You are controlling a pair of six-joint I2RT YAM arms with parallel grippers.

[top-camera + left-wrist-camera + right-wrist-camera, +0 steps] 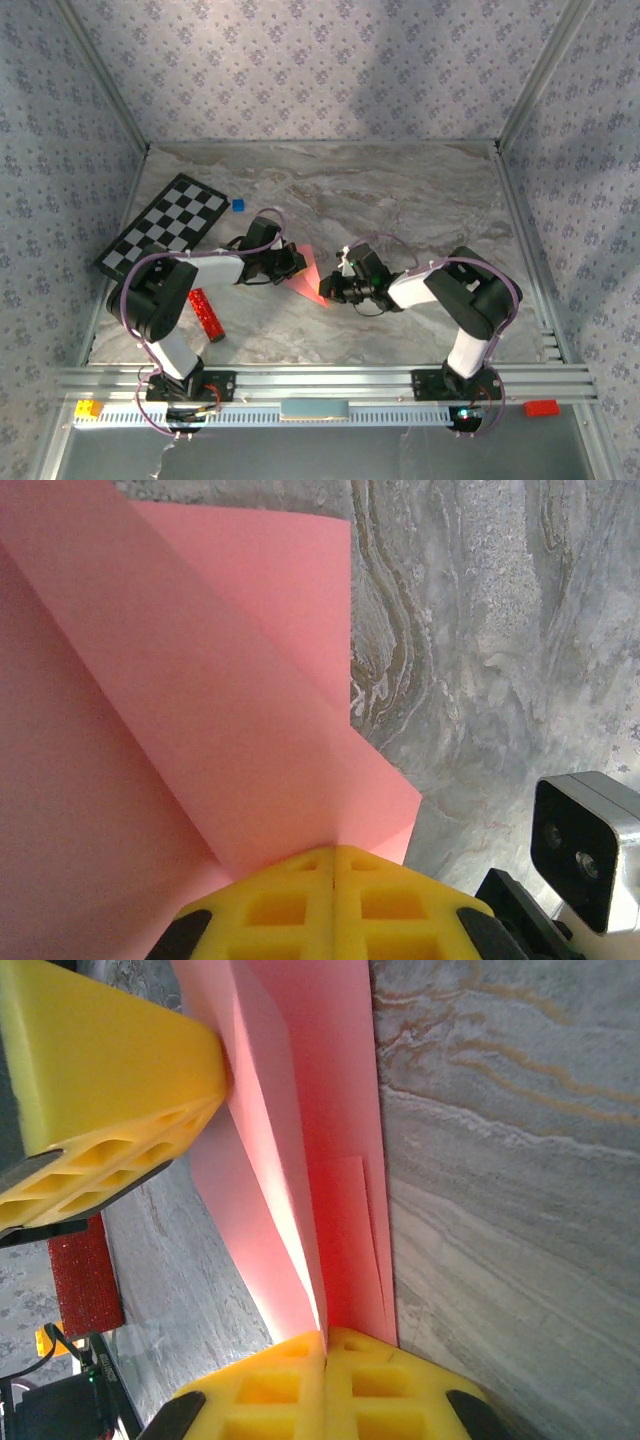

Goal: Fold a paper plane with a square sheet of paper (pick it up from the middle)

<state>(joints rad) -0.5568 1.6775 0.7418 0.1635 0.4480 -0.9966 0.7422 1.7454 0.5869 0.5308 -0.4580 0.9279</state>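
Observation:
The pink sheet of paper [305, 280] is folded into a narrow triangle and held up between both grippers at the table's middle. My left gripper [290, 265] is shut on its left end. In the left wrist view the yellow fingertips [333, 852] pinch the folded layers [200, 710] where a crease meets them. My right gripper [328, 290] is shut on the right end. In the right wrist view its jaws [325, 1335] clamp the centre crease of the paper [320, 1160], with the flaps splaying to both sides. The left gripper's yellow fingers [110, 1070] press the paper's far end.
A black-and-white checkerboard [165, 228] lies at the back left, a tiny blue cube [238, 205] beside it. A red glittery bar [206, 313] lies near the left arm and also appears as the red bar [85, 1280]. Small yellow [88, 408] and red [541, 407] blocks sit on the front rail.

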